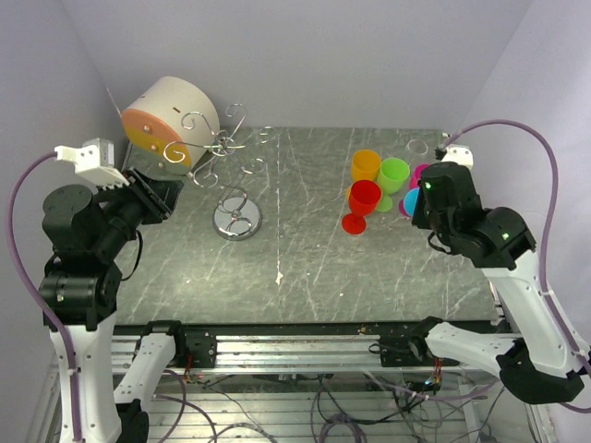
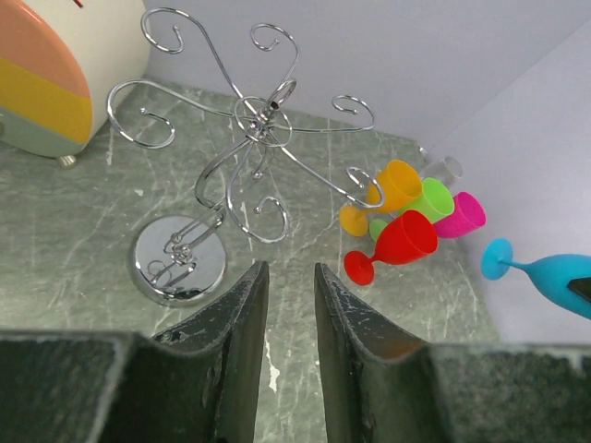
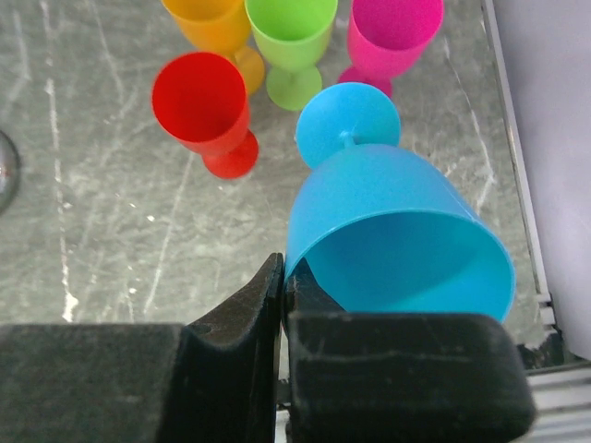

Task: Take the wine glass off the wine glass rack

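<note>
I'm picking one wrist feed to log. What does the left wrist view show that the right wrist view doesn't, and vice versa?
Only left wrist: the rack with its curled arms, the drum, and the open left gripper. Only right wrist: the right gripper shut on the rim of the blue glass. Both: blue glass, red glass, orange glass, green glass, pink glass.

The desk (image 1: 314, 268) is dark grey with thin white veins, and the wine glass rack (image 2: 256, 117) is shiny silver. The drum (image 1: 171, 115) at far left is beige, its face striped orange, yellow and pale green. At right are an orange glass (image 3: 217, 23), a green glass (image 3: 294, 28), a pink glass (image 3: 392, 28), a red glass (image 3: 199, 101) and a blue wine glass (image 3: 397, 249).
</note>
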Controlling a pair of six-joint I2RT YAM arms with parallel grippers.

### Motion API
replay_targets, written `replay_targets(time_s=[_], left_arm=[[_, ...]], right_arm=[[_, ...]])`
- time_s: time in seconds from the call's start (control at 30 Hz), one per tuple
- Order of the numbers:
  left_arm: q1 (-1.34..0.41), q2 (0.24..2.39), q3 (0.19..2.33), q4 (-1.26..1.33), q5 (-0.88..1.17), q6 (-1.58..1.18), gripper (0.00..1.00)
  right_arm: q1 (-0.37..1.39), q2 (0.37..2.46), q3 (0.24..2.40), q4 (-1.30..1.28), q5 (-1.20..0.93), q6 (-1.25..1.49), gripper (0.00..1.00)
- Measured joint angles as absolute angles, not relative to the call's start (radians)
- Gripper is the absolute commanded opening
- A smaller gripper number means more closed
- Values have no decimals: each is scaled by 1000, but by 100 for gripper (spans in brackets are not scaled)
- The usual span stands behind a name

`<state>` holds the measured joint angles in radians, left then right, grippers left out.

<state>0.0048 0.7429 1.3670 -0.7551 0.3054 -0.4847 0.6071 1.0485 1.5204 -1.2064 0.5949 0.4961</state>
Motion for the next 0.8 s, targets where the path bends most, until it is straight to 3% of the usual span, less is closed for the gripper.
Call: replay_targets(time_s=[0.2, 0.43, 0.8], left_arm=[[5, 693, 1316, -761, 290, -454, 36], [4, 687, 1261, -777, 288, -444, 36], [4, 665, 1235, -778, 288, -441, 35]], right_arm=[[564, 1107, 1403, -1176, 519, 466, 0], [259, 1179, 1334, -1047, 292, 345, 0], [220, 1356, 1306, -928, 86, 282, 0]])
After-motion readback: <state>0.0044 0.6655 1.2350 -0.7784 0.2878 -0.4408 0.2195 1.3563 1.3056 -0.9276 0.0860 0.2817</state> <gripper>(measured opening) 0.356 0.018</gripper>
